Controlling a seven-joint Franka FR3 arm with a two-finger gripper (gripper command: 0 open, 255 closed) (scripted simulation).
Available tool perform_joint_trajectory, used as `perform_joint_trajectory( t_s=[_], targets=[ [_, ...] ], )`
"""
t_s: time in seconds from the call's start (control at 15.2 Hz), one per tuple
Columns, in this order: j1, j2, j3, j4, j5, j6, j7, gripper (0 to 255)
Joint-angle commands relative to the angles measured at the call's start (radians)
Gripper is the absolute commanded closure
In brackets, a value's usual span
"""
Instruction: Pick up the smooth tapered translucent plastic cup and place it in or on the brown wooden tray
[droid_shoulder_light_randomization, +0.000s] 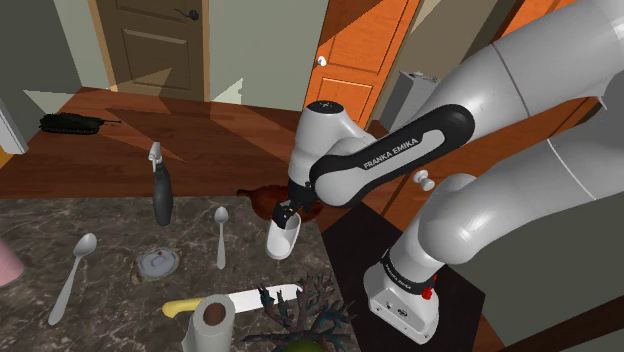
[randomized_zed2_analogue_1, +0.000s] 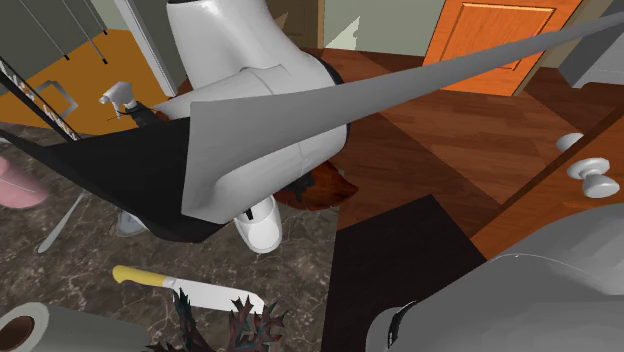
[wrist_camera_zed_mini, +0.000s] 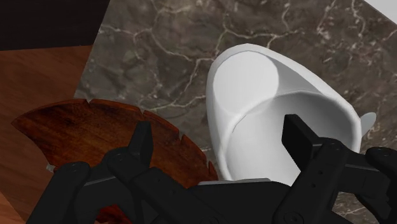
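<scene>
Hovering our gripper (droid_shoulder_light_randomization: 288, 217) over white cup (droid_shoulder_light_randomization: 283, 241) at worktop (droid_shoulder_light_randomization: 110, 225) edge, jaws spread, we see tray (droid_shoulder_light_randomization: 257, 200) at cup's eleven o'clock, shoulder view.

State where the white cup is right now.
In the shoulder view, the white cup is by the dark marbled counter's right edge, just below the hand, right of the smaller spoon and in front of the brown tray.

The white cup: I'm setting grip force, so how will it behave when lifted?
The cup looks thin-walled and hollow, so probably light and may flex if squeezed hard. Its smooth tapered sides could slip in the jaws. Narrow-based, it may tip if nudged.
</scene>
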Motion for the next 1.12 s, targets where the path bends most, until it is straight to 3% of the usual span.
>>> perform_joint_trajectory(
  t_s=[0.0, 0.2, 0.26, 0.86, 1.06],
  targets=[
    [0.0, 0.001, 0.0, 0.0, 0.0, 0.001, 0.0, 0],
    [0.0, 0.001, 0.0, 0.0, 0.0, 0.001, 0.0, 0],
    [0.0, 0.001, 0.0, 0.0, 0.0, 0.001, 0.0, 255],
    [0.0, 0.001, 0.0, 0.0, 0.0, 0.001, 0.0, 255],
    [0.008, -0.053, -0.013, 0.012, 0.003, -0.064, -0.006, 255]
  ],
)
